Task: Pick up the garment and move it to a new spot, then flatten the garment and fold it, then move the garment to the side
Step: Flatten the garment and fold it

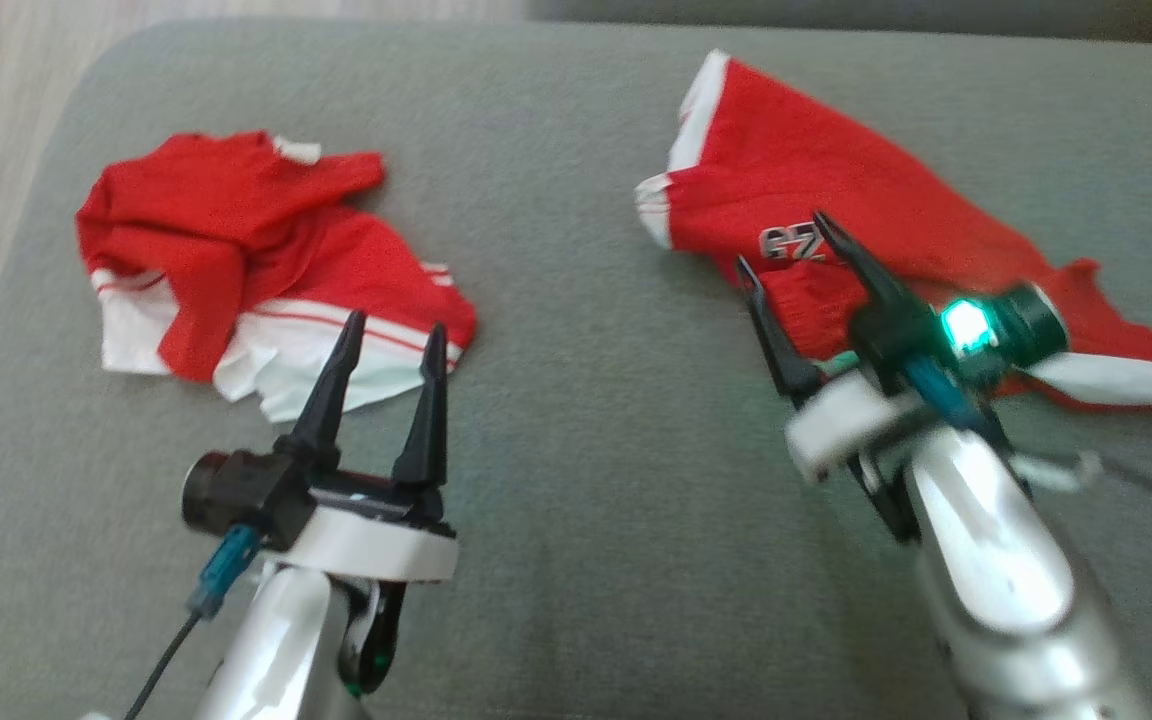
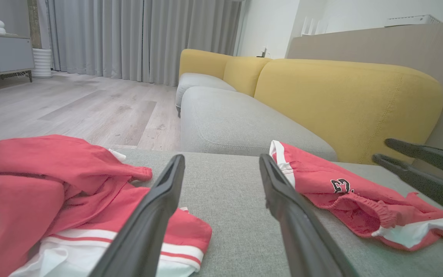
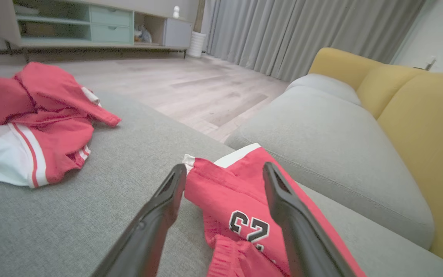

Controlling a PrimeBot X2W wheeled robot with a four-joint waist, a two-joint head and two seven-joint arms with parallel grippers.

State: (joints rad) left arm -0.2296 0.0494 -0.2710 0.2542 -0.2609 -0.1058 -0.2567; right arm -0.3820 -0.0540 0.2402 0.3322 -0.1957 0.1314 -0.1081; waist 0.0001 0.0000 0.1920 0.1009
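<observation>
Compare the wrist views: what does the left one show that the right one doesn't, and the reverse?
Left wrist view: the open right tool at the right edge, by the shorts, and a beige wall behind the sofa. Right wrist view: green drawers across the floor, and the shorts lying between that tool's fingers. Both: the crumpled garment, the shorts, the grey cushion, the yellow sofa back and the curtains.
</observation>
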